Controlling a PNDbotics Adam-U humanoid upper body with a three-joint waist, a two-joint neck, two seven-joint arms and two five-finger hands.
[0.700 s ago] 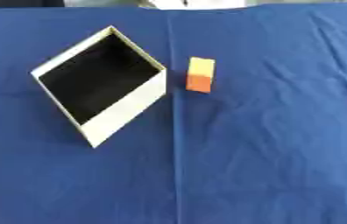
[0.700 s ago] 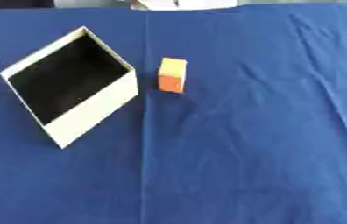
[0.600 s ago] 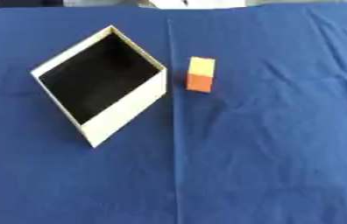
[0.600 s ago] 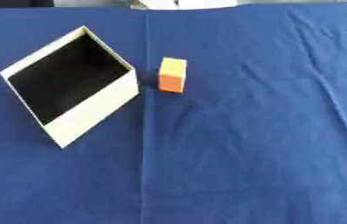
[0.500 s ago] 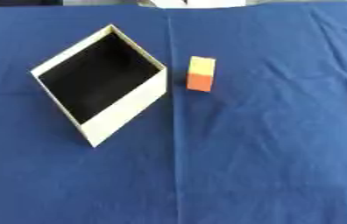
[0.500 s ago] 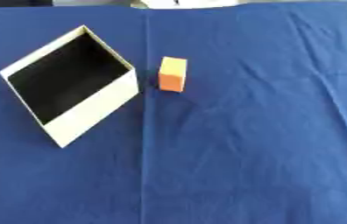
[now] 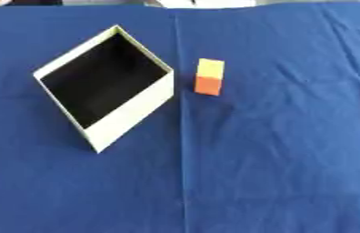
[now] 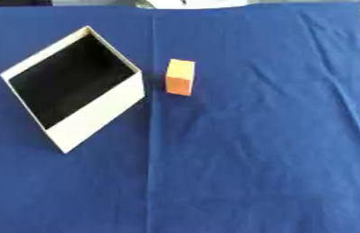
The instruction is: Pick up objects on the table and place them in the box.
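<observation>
Left eye view: block (image 7: 208,77), orange with yellow top, sits on blue cloth (image 7: 278,150) toward far edge, just right of box (image 7: 132,107), apart from it. Looks light, stiff, small; likely easy pinch across opposite side faces. Box open, dark inside, empty. No hand visible, so fingers' state unknowable.

Right eye view: same layout; dark sliver at right edge unidentifiable. Versus earlier frames: block, box unmoved.

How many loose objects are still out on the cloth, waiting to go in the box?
1: an orange block lies on the blue cloth just right of the open box, apart from it. The box's dark interior shows nothing inside.
</observation>
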